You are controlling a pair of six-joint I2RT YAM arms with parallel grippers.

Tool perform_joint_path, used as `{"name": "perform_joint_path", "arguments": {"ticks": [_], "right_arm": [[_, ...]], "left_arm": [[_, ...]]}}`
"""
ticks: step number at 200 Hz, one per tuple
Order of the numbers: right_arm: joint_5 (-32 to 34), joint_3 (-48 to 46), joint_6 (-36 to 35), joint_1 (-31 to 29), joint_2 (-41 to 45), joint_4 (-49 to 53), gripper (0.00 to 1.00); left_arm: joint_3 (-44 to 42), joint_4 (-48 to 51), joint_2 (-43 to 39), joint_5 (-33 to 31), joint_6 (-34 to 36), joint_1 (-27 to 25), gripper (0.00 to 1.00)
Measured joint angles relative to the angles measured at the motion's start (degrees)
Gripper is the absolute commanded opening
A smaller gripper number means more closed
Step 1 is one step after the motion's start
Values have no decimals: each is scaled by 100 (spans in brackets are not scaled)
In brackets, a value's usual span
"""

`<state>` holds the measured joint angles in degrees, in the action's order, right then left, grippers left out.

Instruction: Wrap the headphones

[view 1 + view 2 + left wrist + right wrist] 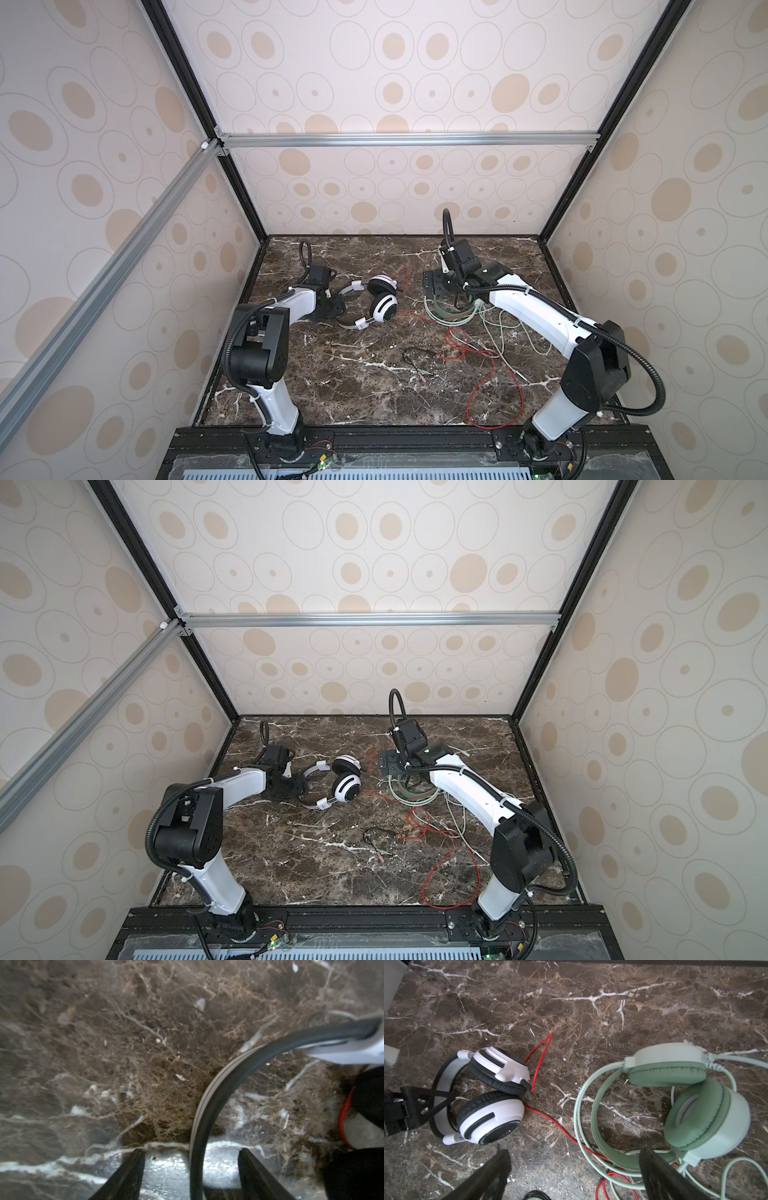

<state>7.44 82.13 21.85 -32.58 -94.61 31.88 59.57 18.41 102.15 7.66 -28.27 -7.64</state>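
1. The white plastic headset with black ear pads (383, 308) lies left of centre in both top views.
2. Our left gripper (190, 1151), the nearer, straddles its curved grey headband (207, 1105), its 2 jaws part-open and not pinching.
3. Our right gripper (574, 1151) gapes wide and empty over the mint-green headset (685, 1095).

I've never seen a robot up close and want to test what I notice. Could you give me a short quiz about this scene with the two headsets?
1. True or false: the red cable is wound neatly around the white headset.
2. What passes between the open fingers of the left end effector? A) an ear cup B) the white headset's headband C) a green cable
3. Which headset lies just beneath the open right end effector?

Key: 1. False, it trails loose across the table. 2. B. 3. The mint-green headset.
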Motion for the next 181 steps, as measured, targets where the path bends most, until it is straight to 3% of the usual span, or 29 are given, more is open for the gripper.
{"name": "perform_joint_path", "arguments": {"ticks": [63,84,139,181], "right_arm": [[74,144,-234,-2,-7,133,98],[63,83,-481,0,192,173,96],[-741,-800,-1648,2,1523,-901,100],[-1849,-1226,-2312,457,1620,-1969,100]], "left_arm": [[245,-435,374,-387,15,-125,24],[258,-474,404,-461,63,-127,0],[505,-109,264,-706,308,-149,0],[1176,787,-505,-1158,691,-275,0]]}}
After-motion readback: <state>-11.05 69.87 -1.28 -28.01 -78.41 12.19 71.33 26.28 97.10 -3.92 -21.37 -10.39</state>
